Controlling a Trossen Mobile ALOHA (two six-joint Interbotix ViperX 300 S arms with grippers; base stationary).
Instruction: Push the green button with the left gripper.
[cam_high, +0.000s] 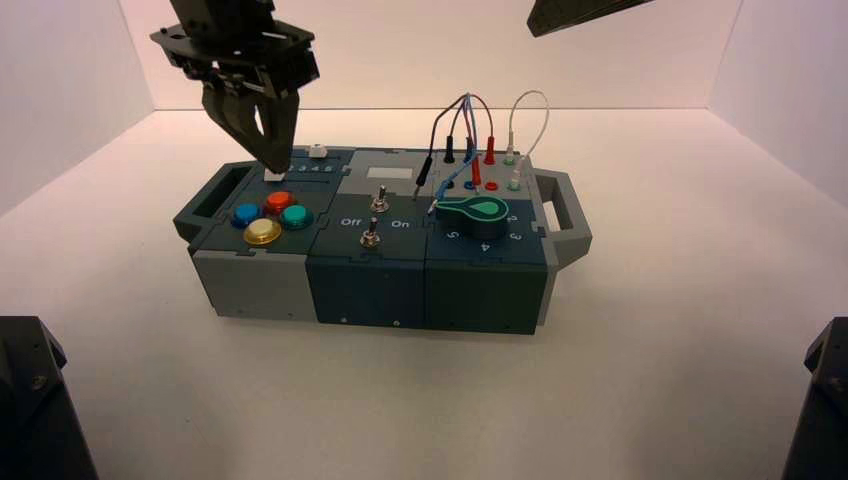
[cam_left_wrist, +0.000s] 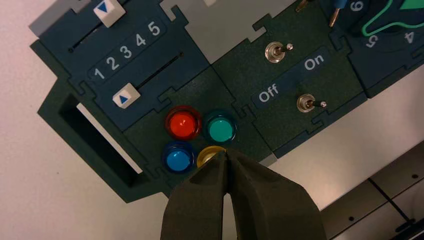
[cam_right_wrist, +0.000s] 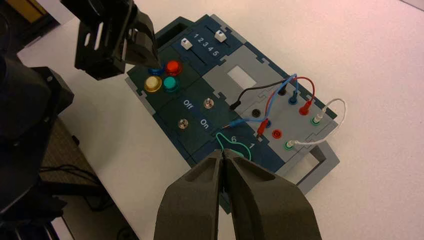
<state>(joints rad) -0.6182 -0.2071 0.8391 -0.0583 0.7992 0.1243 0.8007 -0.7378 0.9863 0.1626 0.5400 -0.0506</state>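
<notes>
Four round buttons clustered on the left end of the box (cam_high: 380, 265): green button (cam_left_wrist: 221, 130), red button (cam_left_wrist: 183, 124), blue button (cam_left_wrist: 178, 159), and yellow button (cam_left_wrist: 209, 155) partly hidden behind the fingers. Green button nearest the switches, just beside red and yellow, untouched. Lettering beside the cluster: "1 2 3 4 5" printed between two slider tracks, with two white slider caps, each marked with a blue triangle, one (cam_left_wrist: 125, 96) sitting beside the 1, the other (cam_left_wrist: 108, 10) on the far track. "Off" and "On" printed between two small metal toggle switches (cam_left_wrist: 276, 51) (cam_left_wrist: 307, 103), both levers leaning toward the On side. Numerals ringed around the teal dial knob (cam_high: 478, 212), with 5, 4, 3 and 2 readable from above. Several plugged wires on the right part of the box: black, red, blue and white. Left gripper (cam_high: 273, 164) hanging above the slider area just behind the buttons, fingers (cam_left_wrist: 202, 200) pressed together in a point, tip seen over the yellow button's edge in the wrist view. Right gripper (cam_right_wrist: 223, 158) raised well above the knob end, fingers likewise closed together. Box resting on a white counter (cam_high: 650, 380).
</notes>
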